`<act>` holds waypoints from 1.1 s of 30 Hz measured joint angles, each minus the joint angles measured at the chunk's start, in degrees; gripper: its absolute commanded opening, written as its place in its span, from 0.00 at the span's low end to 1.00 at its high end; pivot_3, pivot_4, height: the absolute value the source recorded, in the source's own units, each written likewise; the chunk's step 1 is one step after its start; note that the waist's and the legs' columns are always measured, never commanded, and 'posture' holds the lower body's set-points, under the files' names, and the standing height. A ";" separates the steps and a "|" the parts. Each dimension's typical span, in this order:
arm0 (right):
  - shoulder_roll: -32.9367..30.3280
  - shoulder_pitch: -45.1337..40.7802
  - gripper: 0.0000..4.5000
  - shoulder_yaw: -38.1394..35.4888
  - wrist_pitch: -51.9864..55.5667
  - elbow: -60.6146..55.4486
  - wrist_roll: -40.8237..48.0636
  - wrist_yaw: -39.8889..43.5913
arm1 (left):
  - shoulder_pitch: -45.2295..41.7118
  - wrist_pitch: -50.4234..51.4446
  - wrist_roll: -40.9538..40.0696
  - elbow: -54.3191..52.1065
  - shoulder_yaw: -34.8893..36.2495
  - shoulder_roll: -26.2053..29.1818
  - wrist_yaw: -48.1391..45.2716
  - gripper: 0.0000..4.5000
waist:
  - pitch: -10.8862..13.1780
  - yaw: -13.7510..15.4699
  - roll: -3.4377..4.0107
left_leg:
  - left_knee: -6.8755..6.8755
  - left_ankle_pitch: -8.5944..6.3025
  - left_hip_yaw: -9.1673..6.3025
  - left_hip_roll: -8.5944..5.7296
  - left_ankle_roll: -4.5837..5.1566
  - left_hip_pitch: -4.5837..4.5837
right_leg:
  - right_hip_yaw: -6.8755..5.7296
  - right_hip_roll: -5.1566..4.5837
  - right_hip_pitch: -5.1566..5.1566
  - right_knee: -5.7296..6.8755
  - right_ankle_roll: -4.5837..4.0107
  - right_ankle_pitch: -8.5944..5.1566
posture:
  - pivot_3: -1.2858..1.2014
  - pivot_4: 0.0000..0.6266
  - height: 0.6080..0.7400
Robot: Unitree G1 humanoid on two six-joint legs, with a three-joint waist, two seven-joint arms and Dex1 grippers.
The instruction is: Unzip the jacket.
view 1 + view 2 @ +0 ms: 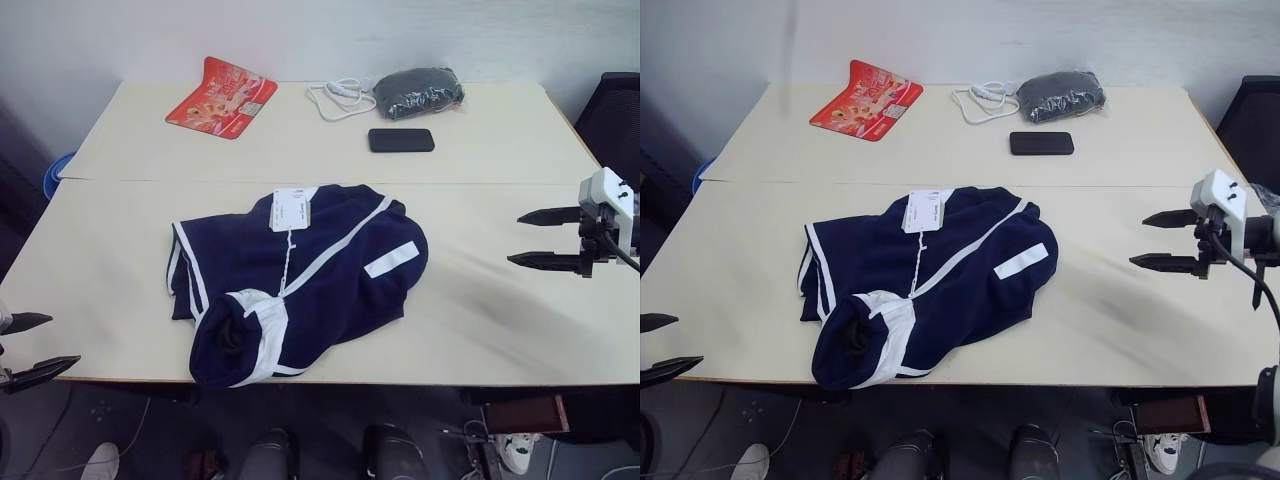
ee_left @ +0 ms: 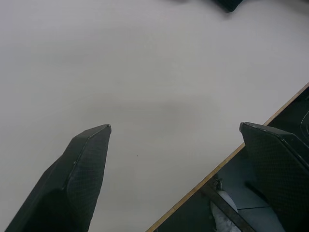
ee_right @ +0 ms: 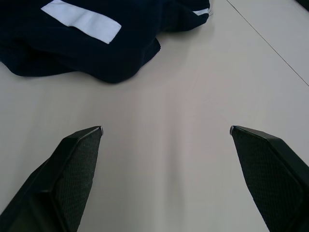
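Table (image 1: 480,330), crumpled jacket (image 1: 300,280), zipper partly hidden

My head cams look fwd and down over the table (image 1: 480,330), both sharing the jacket (image 1: 300,280). L wrist cam sits close over bare tabletop; R wrist cam faces jacket's edge.

Soft matt navy cloth on the jacket (image 1: 300,280), with smooth white cloth stripes and a white paper tag (image 1: 290,209). Smooth matt cream top on the table (image 1: 480,320). Glossy printed red packet (image 1: 221,97). Glossy black phone (image 1: 401,140). Finely textured matt black fingers (image 3: 72,174). Clear shiny wrap over the grey bundle (image 1: 418,91).
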 measured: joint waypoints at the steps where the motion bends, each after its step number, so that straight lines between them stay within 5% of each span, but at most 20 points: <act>1: 0.00 0.00 0.99 0.00 0.00 -0.05 0.00 0.00 | -0.01 -0.01 0.00 0.00 -0.07 0.00 -0.01 1.00 | 0.00 0.00 0.00 | 0.00 0.00 0.00 0.00 0.00 0.00 | 0.01 0.00 -0.01 0.00 0.00 0.00 | 0.52 0.24 1.00; 33: 0.00 1.28 0.99 -1.69 1.65 -3.08 -0.01 -0.41 | -3.58 8.89 -3.46 -6.89 -4.06 0.37 -0.78 1.00 | 0.00 0.15 0.00 | 0.01 -0.02 0.10 0.08 -0.01 0.00 | 0.16 0.05 -0.07 0.03 0.00 0.00 | 0.52 0.24 1.00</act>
